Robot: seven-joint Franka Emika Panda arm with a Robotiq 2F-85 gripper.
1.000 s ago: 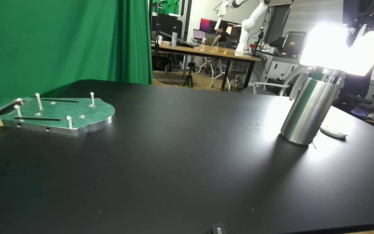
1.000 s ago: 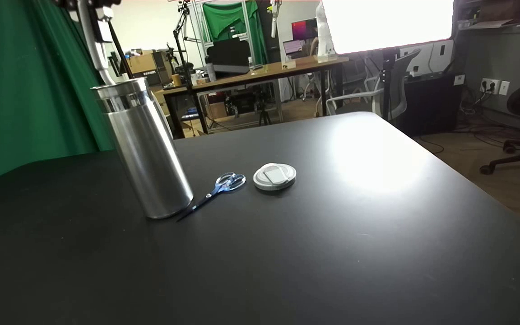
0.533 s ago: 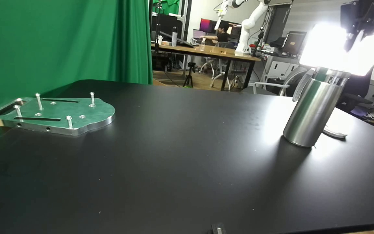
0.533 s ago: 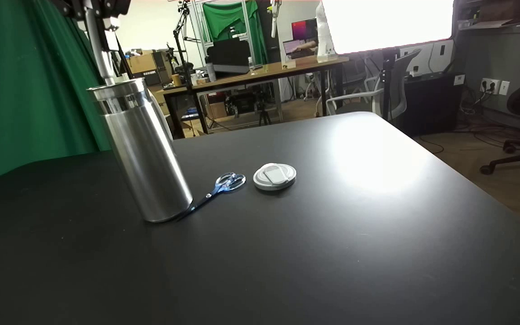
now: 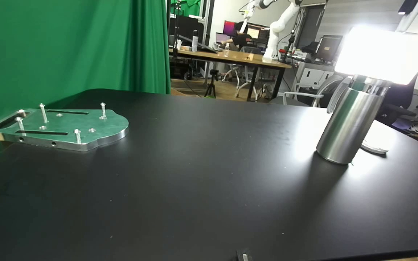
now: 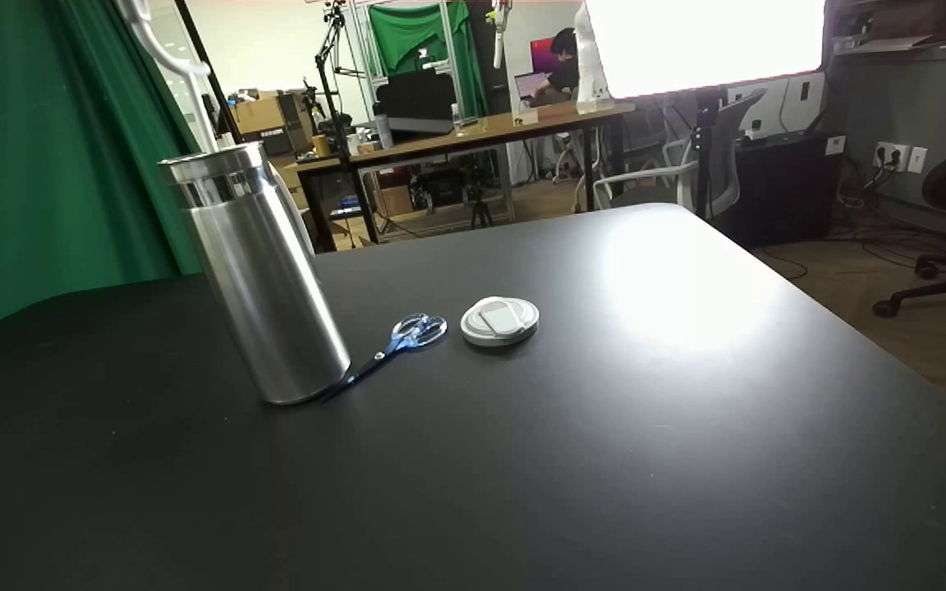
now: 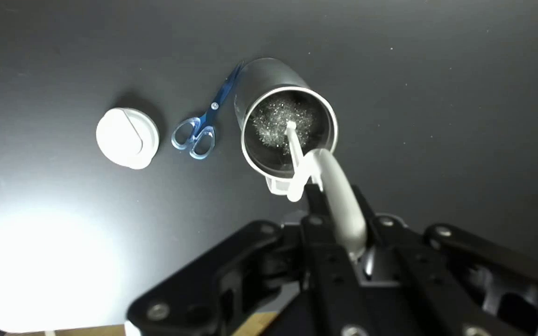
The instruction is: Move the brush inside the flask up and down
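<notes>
- The gripper held the brush by its white handle, two black fingers set against it on both sides.
- Half a second earlier we saw it hanging just above the flask in both exterior views; by this moment it had risen, leaving what looked like a fingertip at the top of an exterior view.
- More handle showed above the rim, which we read as the upward half of a stroke; a push back down seemed the next move called for.
- Speckled bristles lay within the mouth, though we could not tell how near the bottom; a much higher pull, we judged, risked bringing them out.
- The flask, brushed silver with a polished band below the rim and a pale side handle, stood on the black table, apparently undisturbed by the lift. It appeared to lean in both exterior views; we could not tell tilt from lens.
- Beside its foot lay blue scissors, points seemingly touching it, with a white lid farther out.
</notes>
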